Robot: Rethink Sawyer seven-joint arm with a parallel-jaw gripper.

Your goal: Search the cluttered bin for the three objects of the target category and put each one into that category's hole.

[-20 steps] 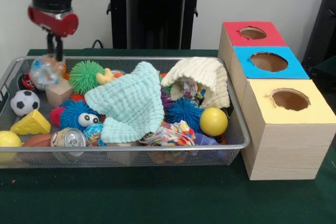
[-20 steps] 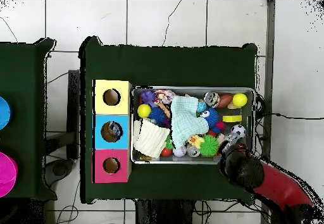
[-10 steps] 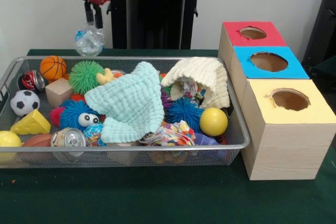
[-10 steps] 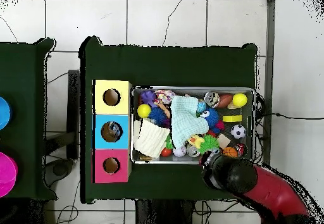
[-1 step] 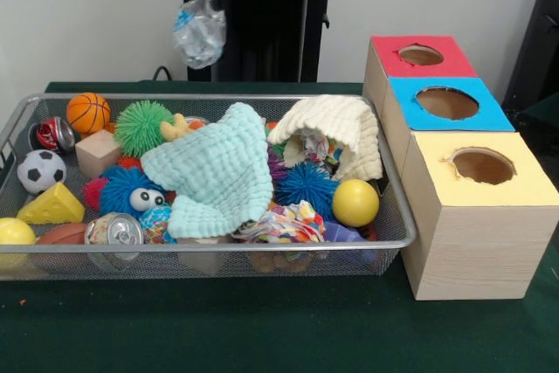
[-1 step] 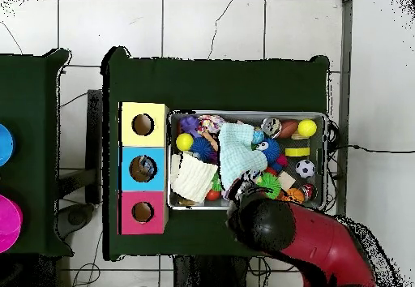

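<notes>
From the front I see the wire bin (image 5: pixel 397 216) packed with balls, a can (image 5: pixel 114 230) and two cloths; a crushed clear plastic bottle (image 5: pixel 199 32) hangs above its far edge, with the red, blue and yellow boxes (image 5: pixel 463 216) to the right. Overhead, my arm (image 6: pixel 312 243) covers the gripper; I cannot tell how the fingers stand

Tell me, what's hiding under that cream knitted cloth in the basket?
Under the cream cloth a multicoloured patterned item peeks out, with a blue spiky ball just in front. Anything deeper beneath is covered and cannot be seen.
</notes>
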